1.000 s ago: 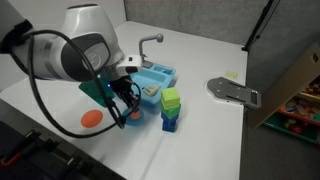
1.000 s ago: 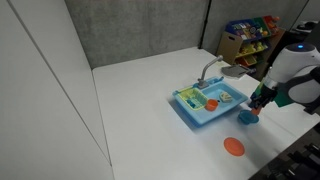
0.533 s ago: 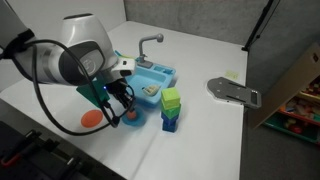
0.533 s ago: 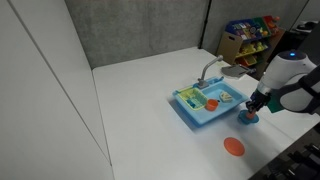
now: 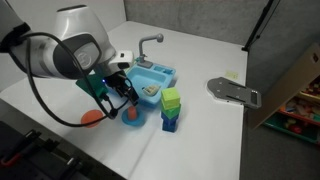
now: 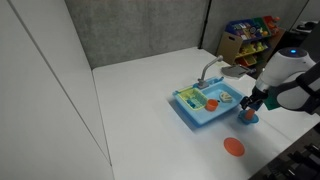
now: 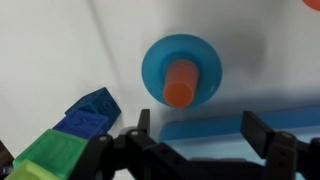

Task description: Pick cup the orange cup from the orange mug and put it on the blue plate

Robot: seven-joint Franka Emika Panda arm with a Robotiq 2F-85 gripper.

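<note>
White counter (image 7: 50, 50), toy sink (image 5: 155, 75) close by. On it the orange cup (image 7: 181, 82) stands roughly centred on the blue plate (image 7: 155, 62). The gripper (image 7: 196, 125) hangs above, jaws apart, holding nothing. Risk: a finger clips the cup on a sideways exit and tips it off the flat plate. Cup looks upright, long axis vertical; mouth up or down unclear.

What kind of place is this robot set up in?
Probably a lab or test room rather than a real kitchen: a white table, plain grey panel walls around it, and a light-blue toy sink as a prop.
</note>
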